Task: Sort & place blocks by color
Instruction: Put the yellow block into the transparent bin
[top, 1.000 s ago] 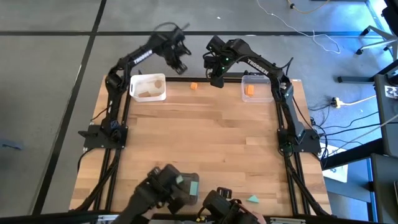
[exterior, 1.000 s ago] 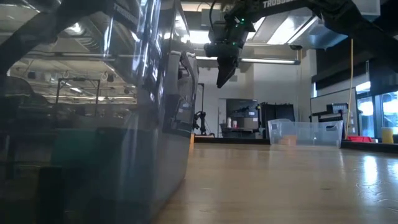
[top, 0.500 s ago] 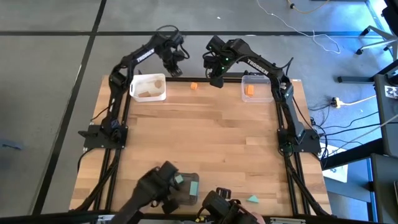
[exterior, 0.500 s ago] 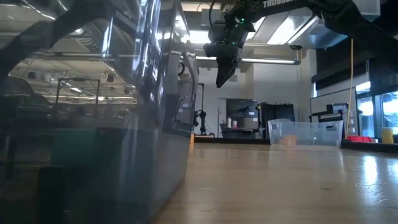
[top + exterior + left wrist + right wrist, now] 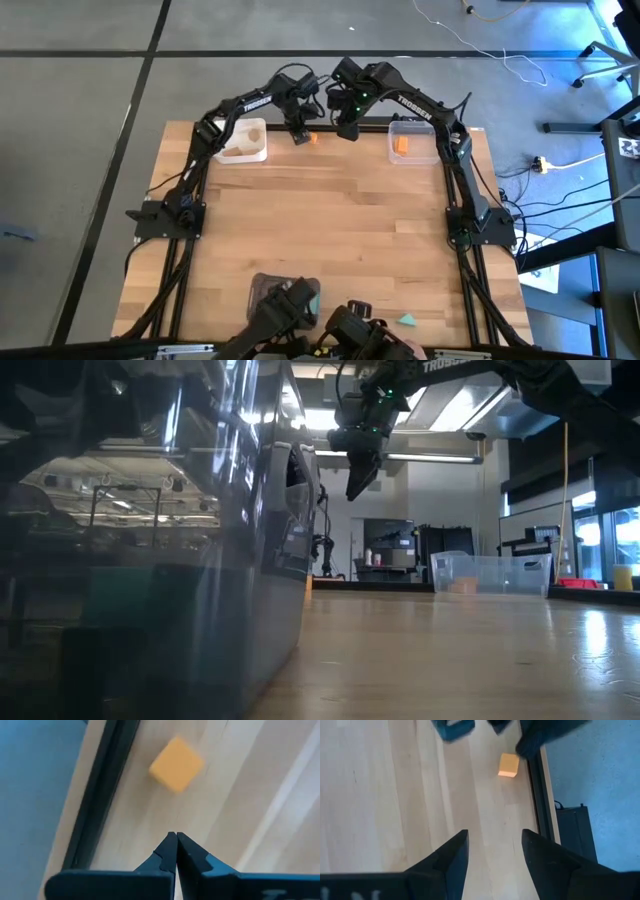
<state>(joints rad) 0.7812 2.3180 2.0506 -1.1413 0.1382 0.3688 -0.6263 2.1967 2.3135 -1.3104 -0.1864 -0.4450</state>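
Observation:
A small orange block [image 5: 312, 138] [image 5: 176, 764] lies flat on the table close to its far edge. My left gripper [image 5: 299, 132] [image 5: 176, 838] hangs shut just to the block's left, pointing down, apart from it. My right gripper [image 5: 347, 127] [image 5: 493, 837] stands open in the air to the block's right, with nothing between its fingers; its wrist view shows the same block [image 5: 508, 765]. Another orange block [image 5: 402, 145] lies in the clear tray [image 5: 428, 152]. Pale blocks [image 5: 240, 150] lie in the white tray [image 5: 225, 140]. A teal block [image 5: 310, 298] lies in the dark grey tray [image 5: 270, 290].
A teal wedge [image 5: 407, 320] lies on the table near its front edge. The dark grey tray [image 5: 150, 560] fills the low view's left side. The table's dark far rail [image 5: 97, 795] runs just beyond the orange block. Bare wood [image 5: 330, 210] spans the middle.
My left gripper has swung from beyond the table's far edge, near the white tray, toward the right and down to the loose orange block, rolling as it went. It has stayed shut. My right gripper has kept still.

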